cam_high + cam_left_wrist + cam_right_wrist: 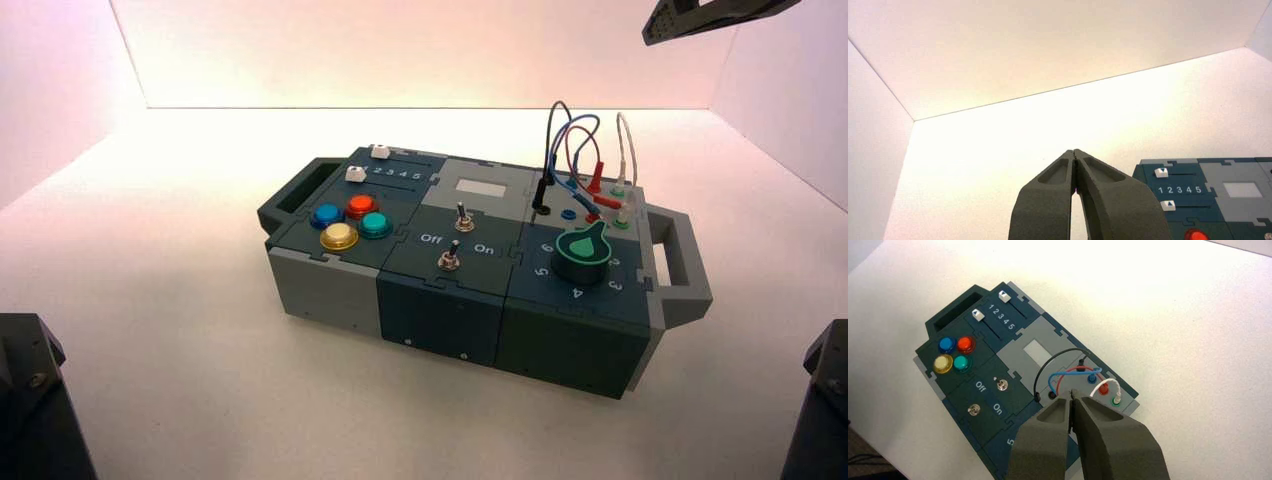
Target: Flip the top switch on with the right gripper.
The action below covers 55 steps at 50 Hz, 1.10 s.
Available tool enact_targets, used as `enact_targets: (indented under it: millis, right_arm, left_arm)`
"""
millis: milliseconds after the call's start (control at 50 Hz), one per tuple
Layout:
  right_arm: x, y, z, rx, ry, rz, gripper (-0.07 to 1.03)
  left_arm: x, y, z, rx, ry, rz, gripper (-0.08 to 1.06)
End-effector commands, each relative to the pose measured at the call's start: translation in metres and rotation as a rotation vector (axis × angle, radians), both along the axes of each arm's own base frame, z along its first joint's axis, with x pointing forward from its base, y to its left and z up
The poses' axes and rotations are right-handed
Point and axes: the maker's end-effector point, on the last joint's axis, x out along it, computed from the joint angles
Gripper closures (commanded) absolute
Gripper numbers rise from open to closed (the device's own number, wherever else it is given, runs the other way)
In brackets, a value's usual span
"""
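Standing mid-box in the high view, the top switch [463,217] sits behind its twin [449,259], the right pincer [715,18] raised above the surface's far right corner. Left wrist view: left pincer [1075,152] pressed together, off the box. Right wrist view: right pincer [1071,394] apparently together above the wires [1068,372].

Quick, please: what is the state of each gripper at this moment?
Left gripper: closed, holding nothing, beside the box.
Right gripper: closed, holding nothing, above the box's wires, not yet at the top switch.
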Motion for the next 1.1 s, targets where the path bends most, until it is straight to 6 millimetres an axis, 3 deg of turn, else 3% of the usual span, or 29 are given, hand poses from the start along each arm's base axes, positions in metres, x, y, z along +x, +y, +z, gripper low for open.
enact_targets:
  millis: [20, 360, 460, 620, 760, 1100]
  right_arm:
    - [0.005, 0.004, 0.012, 0.015, -0.023, 0.004, 0.99]
    - [0.004, 0.005, 0.012, 0.023, -0.019, 0.002, 0.99]
    - [0.003, 0.009, 0.012, 0.031, -0.011, 0.016, 0.99]
    - [-0.005, 0.022, 0.011, 0.031, 0.001, 0.076, 0.99]
    - [-0.012, 0.037, 0.011, 0.030, 0.020, 0.139, 0.99]
    - [-0.007, 0.044, 0.002, -0.003, 0.089, 0.146, 0.99]
  left_arm:
    - [0.004, -0.001, 0.006, -0.002, -0.015, -0.002, 1.01]
    - [0.004, -0.001, 0.007, -0.008, -0.018, 0.000, 1.01]
    - [0.008, -0.009, -0.004, -0.008, 0.029, -0.020, 1.01]
    - [0.014, -0.026, -0.029, 0.022, 0.143, -0.078, 1.01]
    - [0.019, -0.047, -0.064, 0.072, 0.308, -0.143, 1.01]
    - [0.052, -0.065, -0.115, 0.139, 0.531, -0.161, 1.01]
